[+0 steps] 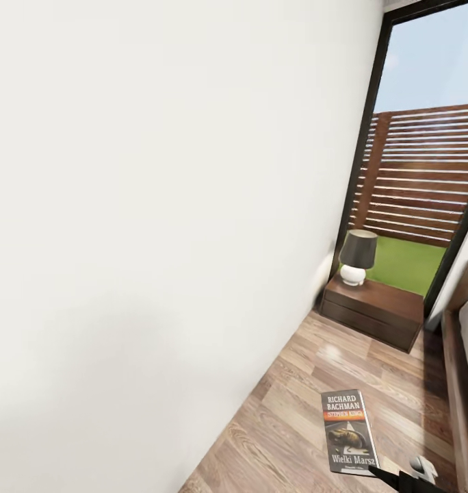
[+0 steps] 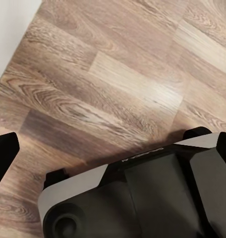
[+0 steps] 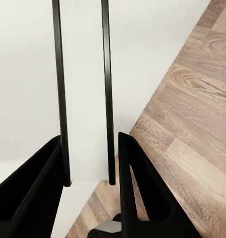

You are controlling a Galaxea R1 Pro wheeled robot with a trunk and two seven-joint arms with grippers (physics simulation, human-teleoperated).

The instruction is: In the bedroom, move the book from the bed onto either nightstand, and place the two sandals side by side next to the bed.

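Head view, white wall (image 1: 159,205), wood-plank floor (image 1: 289,411), nightstand (image 1: 374,308) by window, right hand (image 3: 90,168) gripping book (image 1: 348,430), left hand's state unclear.

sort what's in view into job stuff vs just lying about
Job:
book, held up by the right gripper
nightstand
bed, edge only

Lying about:
table lamp on the nightstand
slatted fence outside the window

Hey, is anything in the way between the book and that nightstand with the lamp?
Nothing visible. Bare wood floor runs from the book to the nightstand; the lamp sits at one end, leaving the rest of the top free.
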